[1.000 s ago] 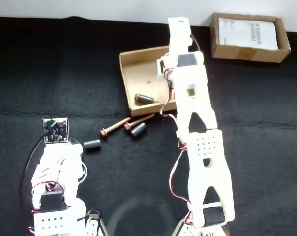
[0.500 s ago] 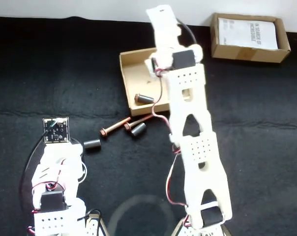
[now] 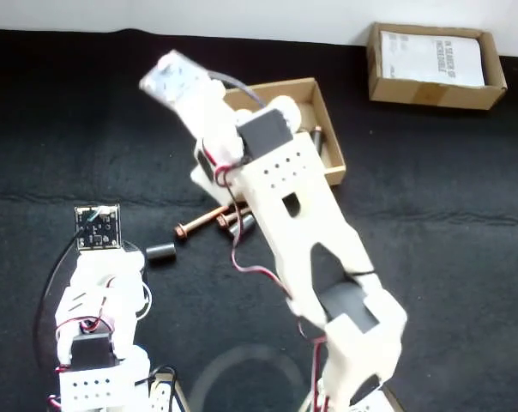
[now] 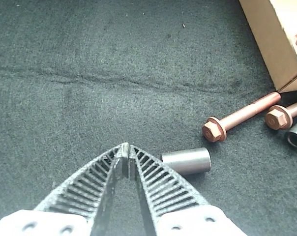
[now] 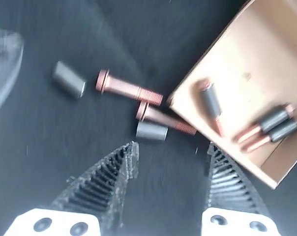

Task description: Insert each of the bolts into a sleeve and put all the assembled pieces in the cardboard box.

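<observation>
With left claw [image 4: 126, 149] closed beside a loose sleeve [image 4: 186, 161], right claw [image 5: 171, 146] gaping above bolts [image 4: 239, 118] touching the cardboard box [image 4: 274, 39] at its near corner.

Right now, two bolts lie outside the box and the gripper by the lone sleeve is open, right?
Not open. The left gripper beside the sleeve is shut, jaws touching, as the left wrist view shows. Two bolts do lie outside the cardboard box.
</observation>
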{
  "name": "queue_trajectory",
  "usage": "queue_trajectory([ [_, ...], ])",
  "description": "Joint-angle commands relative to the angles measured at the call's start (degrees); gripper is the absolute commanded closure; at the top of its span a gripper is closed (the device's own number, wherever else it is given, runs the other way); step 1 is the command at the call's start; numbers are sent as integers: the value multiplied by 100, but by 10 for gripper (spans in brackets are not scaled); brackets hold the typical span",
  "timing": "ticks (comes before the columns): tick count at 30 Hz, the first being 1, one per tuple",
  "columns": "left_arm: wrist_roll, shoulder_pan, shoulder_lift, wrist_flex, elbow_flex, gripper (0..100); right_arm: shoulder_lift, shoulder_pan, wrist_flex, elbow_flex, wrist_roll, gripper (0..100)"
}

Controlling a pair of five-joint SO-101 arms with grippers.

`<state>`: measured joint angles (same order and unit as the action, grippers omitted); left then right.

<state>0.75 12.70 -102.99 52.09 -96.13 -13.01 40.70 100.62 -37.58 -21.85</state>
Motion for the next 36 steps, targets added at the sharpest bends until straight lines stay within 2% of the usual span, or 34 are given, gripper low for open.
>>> queue_trajectory([
  [1, -35, 75, 4, -105, -101, 962, 857, 48, 40, 1253, -862, 796],
  [7, -35, 75, 4, -105, -101, 962, 1692, 101, 40, 3073, -2576, 796],
  [16, -35, 75, 4, -105, -101, 962, 1982, 637, 4, 4611, -4053, 796],
  [25, -35, 338, 4, -105, -101, 962, 1508, 646, -1033, 4796, -4571, 796],
  [29, -35, 347, 4, -105, -101, 962, 848, 558, -1446, 4374, -4686, 796],
  [36, -35, 347, 4, -105, -101, 962, -286, 286, -1516, 3064, -4897, 796],
])
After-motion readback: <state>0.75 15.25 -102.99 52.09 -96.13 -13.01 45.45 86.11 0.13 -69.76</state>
